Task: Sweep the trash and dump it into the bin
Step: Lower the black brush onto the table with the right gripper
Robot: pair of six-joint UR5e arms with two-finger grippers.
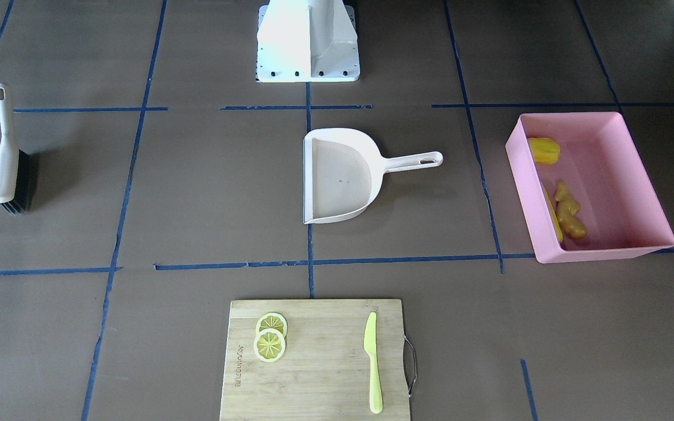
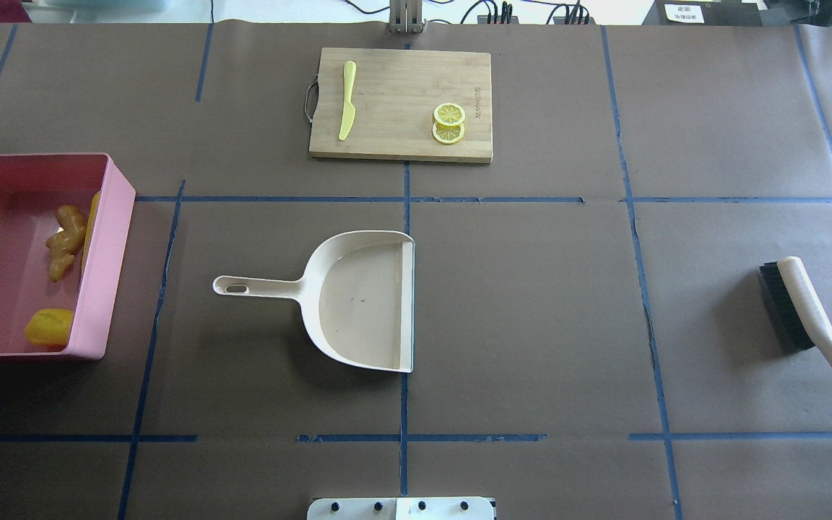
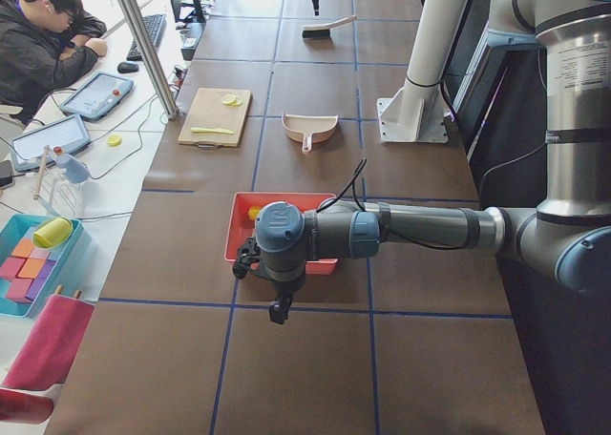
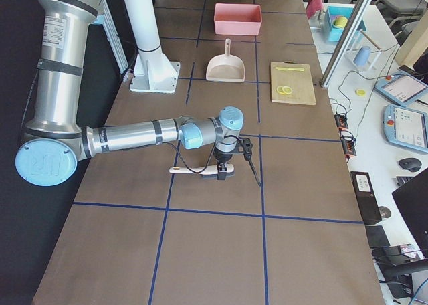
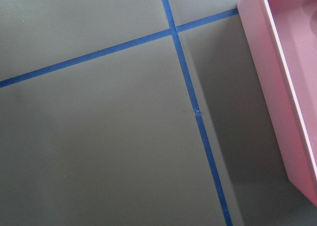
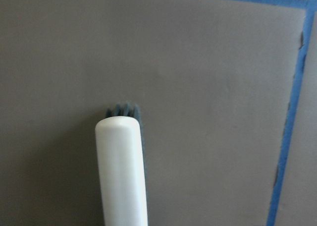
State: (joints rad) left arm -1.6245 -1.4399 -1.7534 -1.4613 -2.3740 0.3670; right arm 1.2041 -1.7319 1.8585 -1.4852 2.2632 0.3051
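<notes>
Arms stretched level; right gripper above brush, left gripper beside bin.

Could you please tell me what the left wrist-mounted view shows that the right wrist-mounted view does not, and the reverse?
Only the left wrist-mounted view shows the large pink plastic tub, one sloping wall of it along the view's right edge. Only the right wrist-mounted view shows the off-white plastic brush handle, with dark bristles peeking out beyond its rounded end. Both show the brown paper-covered table crossed by blue tape lines.
</notes>
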